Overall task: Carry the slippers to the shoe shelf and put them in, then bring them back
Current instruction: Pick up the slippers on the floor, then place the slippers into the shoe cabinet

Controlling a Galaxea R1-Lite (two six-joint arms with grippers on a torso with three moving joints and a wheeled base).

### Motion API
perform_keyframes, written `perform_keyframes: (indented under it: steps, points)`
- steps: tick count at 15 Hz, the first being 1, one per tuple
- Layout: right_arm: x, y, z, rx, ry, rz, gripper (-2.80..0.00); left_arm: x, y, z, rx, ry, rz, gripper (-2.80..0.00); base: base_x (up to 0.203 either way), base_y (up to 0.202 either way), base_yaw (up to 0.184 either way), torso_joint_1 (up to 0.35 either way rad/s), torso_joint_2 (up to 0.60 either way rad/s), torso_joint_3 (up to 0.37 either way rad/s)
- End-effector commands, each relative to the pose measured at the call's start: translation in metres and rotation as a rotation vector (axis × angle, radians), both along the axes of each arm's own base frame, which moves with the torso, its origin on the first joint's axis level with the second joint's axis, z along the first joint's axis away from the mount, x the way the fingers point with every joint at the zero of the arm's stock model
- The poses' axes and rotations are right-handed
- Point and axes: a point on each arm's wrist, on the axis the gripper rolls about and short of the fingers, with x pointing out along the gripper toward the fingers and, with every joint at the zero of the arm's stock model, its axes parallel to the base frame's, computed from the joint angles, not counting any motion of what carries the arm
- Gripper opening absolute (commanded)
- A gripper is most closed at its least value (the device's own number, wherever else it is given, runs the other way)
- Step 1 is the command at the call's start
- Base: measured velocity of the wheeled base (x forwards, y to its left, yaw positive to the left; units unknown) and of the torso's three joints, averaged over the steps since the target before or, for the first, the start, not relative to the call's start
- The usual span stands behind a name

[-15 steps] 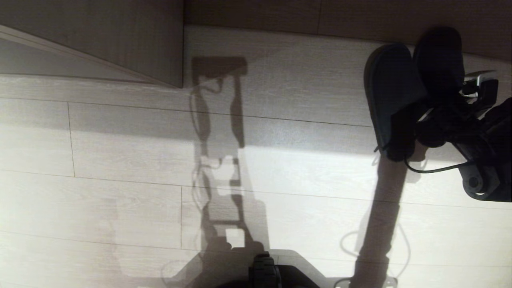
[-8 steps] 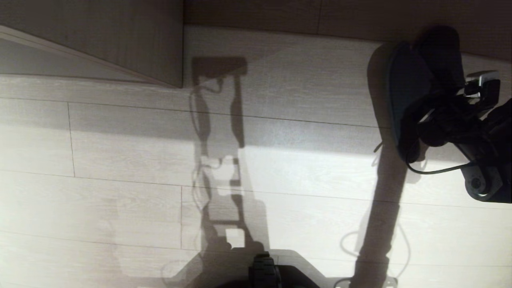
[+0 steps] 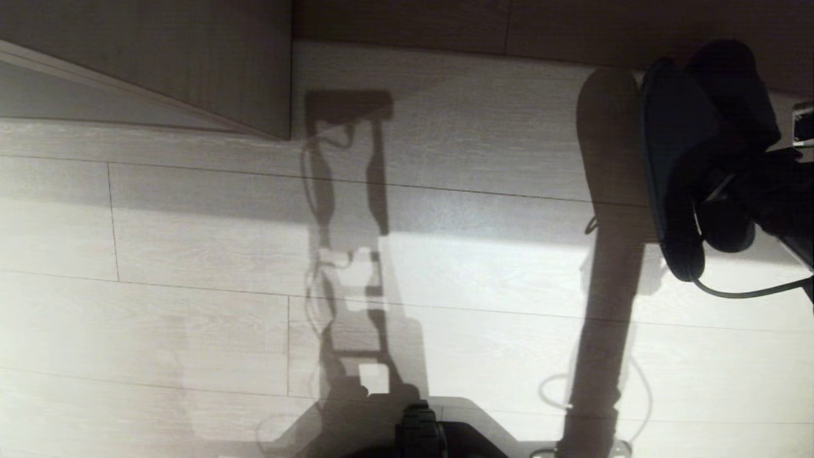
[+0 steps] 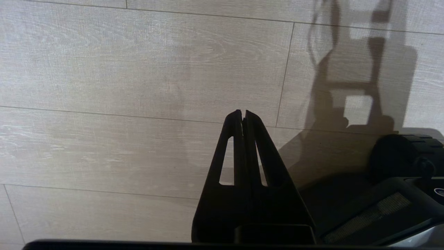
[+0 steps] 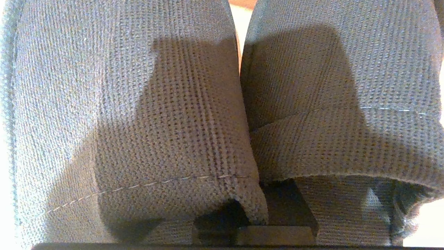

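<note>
Pale wood-grain floor (image 3: 191, 254), shelf (image 3: 191, 63) panel far left. Slippers (image 3: 680, 146) lifted off the floor at right (shadow beneath), pinched together in right claw (image 5: 256, 208). Left claw (image 4: 242, 113) pressed together, pointing floorward.

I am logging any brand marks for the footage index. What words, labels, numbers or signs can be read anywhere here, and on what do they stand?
None can be read.
The slippers, pinched in the right gripper: plain knit and stitching, no label showing.
The floor and wood panel: no print.
A small mark on the robot base is cut off, unreadable.
</note>
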Motion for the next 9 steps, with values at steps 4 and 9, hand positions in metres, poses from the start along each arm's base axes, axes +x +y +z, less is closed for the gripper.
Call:
perform_keyframes:
  steps: [4, 9]
  points:
    - [-0.1, 0.022, 0.022, -0.008, 0.055, 0.007, -2.8, 0.0, 0.0, 0.0, -0.001, 0.001, 0.0, -2.8, 0.0, 0.0, 0.0, 0.0, 0.0, 0.0]
    - [-0.17, 0.038, 0.013, -0.011, 0.065, 0.0, -2.8, 0.0, 0.0, 0.0, -0.001, 0.001, 0.0, -2.8, 0.0, 0.0, 0.0, 0.0, 0.0, 0.0]
